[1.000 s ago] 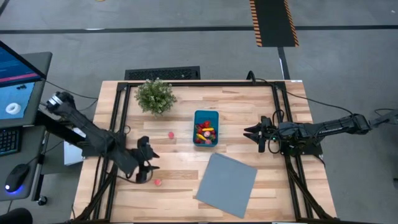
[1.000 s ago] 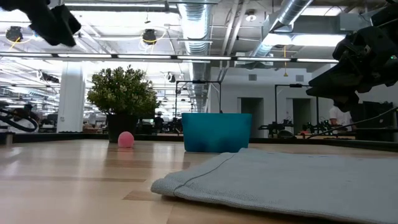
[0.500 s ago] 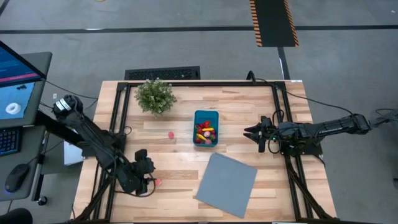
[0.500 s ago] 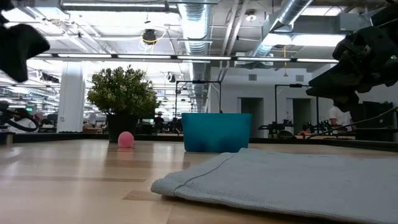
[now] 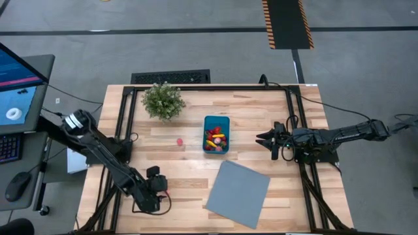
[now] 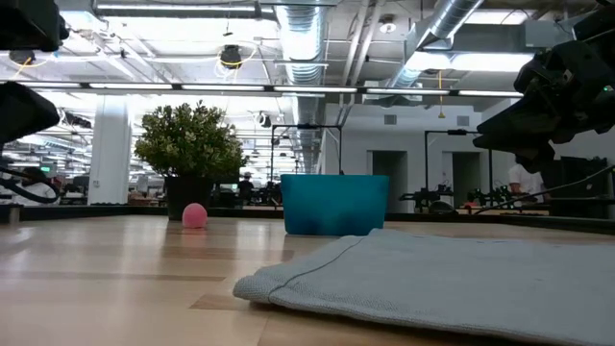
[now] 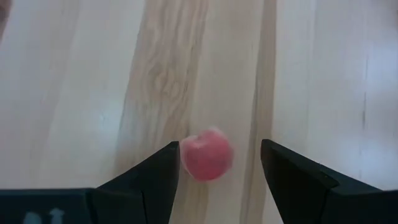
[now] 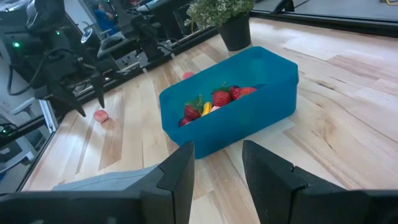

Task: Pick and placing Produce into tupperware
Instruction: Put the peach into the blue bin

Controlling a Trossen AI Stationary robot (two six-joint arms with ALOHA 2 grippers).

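The teal tupperware (image 5: 216,134) stands mid-table with several red and yellow produce pieces (image 8: 214,99) inside. One pink round piece (image 5: 179,140) lies on the wood to its left. Another pink-red round piece (image 7: 206,155) rests on the table near the front left. My left gripper (image 7: 219,148) is open, pointing steeply down over that piece, one finger on either side of it and not touching it. From the right wrist view, the same piece (image 8: 101,116) sits just below those fingers. My right gripper (image 5: 269,140) waits open to the tub's right, held above the table.
A potted green plant (image 5: 162,100) stands at the far left of the table. A flat grey-blue sheet (image 5: 238,193) lies at the near right, just right of my left gripper. Black frame rails (image 5: 128,124) run along the table's left and right sides.
My left gripper has travelled toward the table's near edge and come down, tipping more steeply downward. It now stands over the pink-red piece near the front left. Its fingers stay apart. The piece has not moved.
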